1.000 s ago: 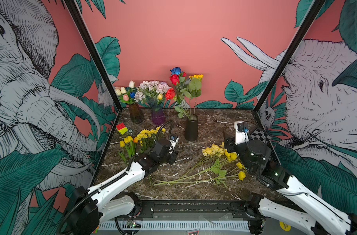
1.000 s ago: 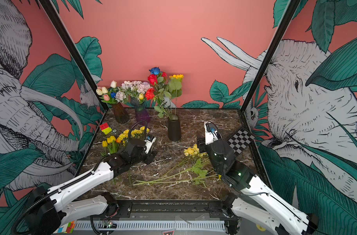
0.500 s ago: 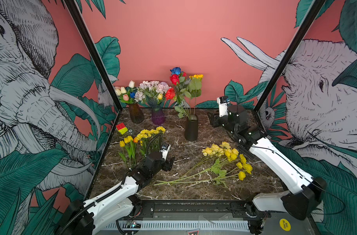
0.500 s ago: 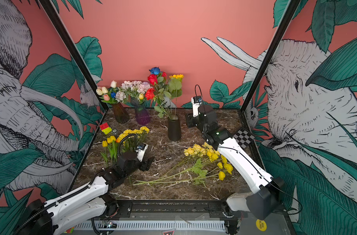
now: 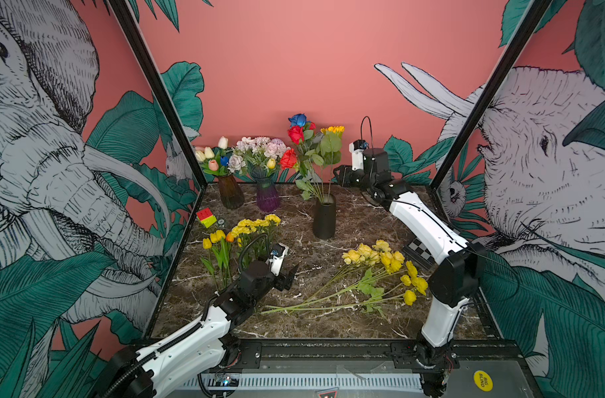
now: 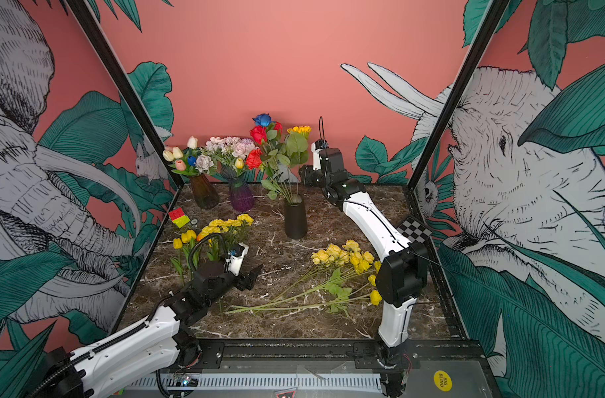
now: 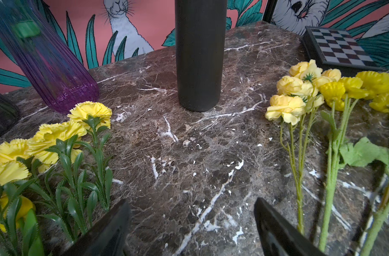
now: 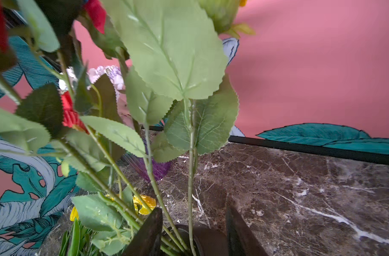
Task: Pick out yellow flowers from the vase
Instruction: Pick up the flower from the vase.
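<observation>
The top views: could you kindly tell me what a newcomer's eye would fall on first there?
Yellow flowers lie heaped on the dark marble table near the right arm, with a second yellow heap by the left arm. Behind them the black vase holds red roses, a blue rose and one yellow bloom. The right pincer stands open at its stems.

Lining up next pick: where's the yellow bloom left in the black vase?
The yellow bloom tops the black vase bunch in both top views, right of the red rose, above the right claw.
</observation>
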### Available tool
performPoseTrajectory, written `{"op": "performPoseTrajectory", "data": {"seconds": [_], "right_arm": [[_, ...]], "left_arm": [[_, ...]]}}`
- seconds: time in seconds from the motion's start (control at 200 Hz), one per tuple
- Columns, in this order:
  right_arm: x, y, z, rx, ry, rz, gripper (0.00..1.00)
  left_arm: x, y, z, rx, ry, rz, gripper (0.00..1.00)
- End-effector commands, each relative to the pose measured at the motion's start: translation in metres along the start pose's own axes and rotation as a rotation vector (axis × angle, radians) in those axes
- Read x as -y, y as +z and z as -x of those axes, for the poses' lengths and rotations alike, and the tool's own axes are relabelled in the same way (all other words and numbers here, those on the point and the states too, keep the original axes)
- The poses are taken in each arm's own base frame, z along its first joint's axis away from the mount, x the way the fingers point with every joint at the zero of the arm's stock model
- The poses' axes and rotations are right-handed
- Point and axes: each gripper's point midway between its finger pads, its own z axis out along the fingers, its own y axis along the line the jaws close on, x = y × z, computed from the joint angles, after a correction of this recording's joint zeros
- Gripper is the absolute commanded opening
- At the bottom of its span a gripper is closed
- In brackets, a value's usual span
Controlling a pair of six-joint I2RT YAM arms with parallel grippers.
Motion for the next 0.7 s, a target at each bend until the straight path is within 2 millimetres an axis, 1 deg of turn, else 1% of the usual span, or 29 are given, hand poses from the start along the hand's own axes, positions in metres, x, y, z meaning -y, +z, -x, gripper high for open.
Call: {"op": "performPoseTrajectory", "data": {"seconds": [0.0,0.11,0.33,0.43,0.505,0.645,0.695], "right_arm": [[-0.005,0.004,0.006,-0.001,0.034,0.026,0.43],[-0.007,0.015,0.002,-0.023,0.037,0.047,0.38],[-0.004,0.033,-0.005,-0.061,0.042,0.046,0.33],[-0.003,0.037,-0.006,-0.062,0.041,0.039,0.31],[0.002,0.039,-0.007,-0.061,0.042,0.017,0.27],[0.0,0.044,-0.009,-0.069,0.044,0.03,0.21],[0.001,0.046,-0.009,-0.074,0.047,0.028,0.2]], "left_arm": [[-0.004,-0.002,0.006,0.03,0.006,0.017,0.89],[-0.003,-0.002,0.007,0.032,0.003,0.012,0.89],[-0.003,-0.002,0.007,0.029,0.002,0.013,0.89],[-0.005,-0.003,0.007,0.029,-0.001,0.026,0.89],[-0.007,-0.004,0.008,0.035,-0.004,0.035,0.9],[-0.006,-0.005,0.009,0.041,-0.006,0.031,0.9],[-0.006,-0.005,0.009,0.038,-0.006,0.028,0.9]]}}
